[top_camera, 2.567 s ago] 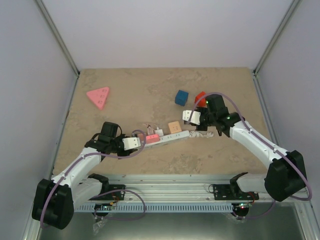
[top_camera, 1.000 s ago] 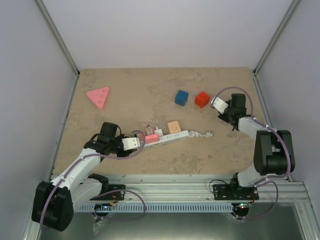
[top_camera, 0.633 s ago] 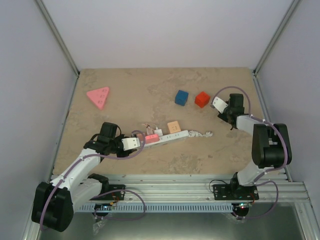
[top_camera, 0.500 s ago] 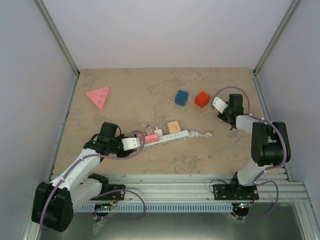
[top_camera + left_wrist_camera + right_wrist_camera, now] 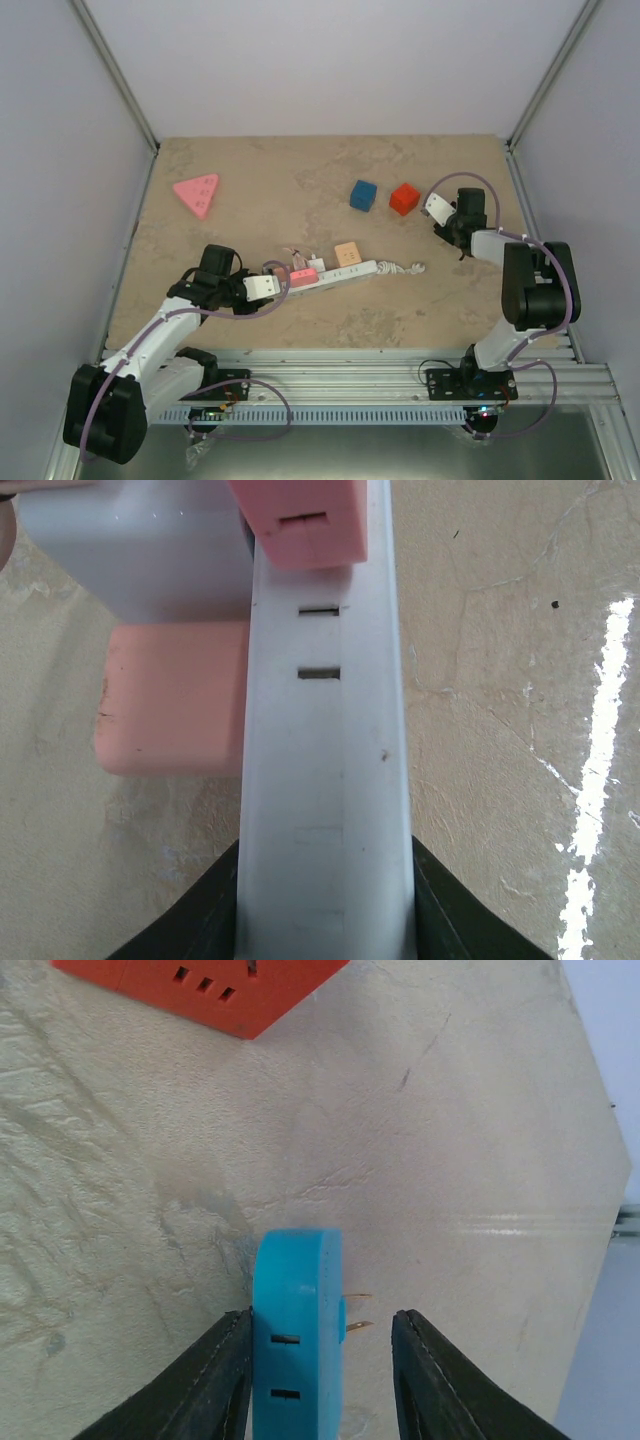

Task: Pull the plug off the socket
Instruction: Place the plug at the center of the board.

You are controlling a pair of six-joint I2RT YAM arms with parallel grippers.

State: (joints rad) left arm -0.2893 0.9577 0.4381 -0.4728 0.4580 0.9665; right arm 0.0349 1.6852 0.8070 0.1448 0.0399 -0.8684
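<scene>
The socket, a long white strip, lies across the middle of the table, and my left gripper is shut on its left end. In the left wrist view the strip fills the space between my fingers, with a pink plug seated on it further along. My right gripper stands open at the table's far right. A blue plug stands on edge between its jaws. The plug touches the left finger, and its prongs point across a gap towards the right finger. In the top view the right gripper hides this plug.
A blue cube and a red cube sit behind the strip; the red one lies just ahead of my right gripper. A pink triangular block is far left. The strip's cord stub curls at its right end. An orange block adjoins the strip.
My right arm swung from the strip's right end to the far right of the table, and its jaws have just parted off the blue plug. The left arm and strip have stayed still.
</scene>
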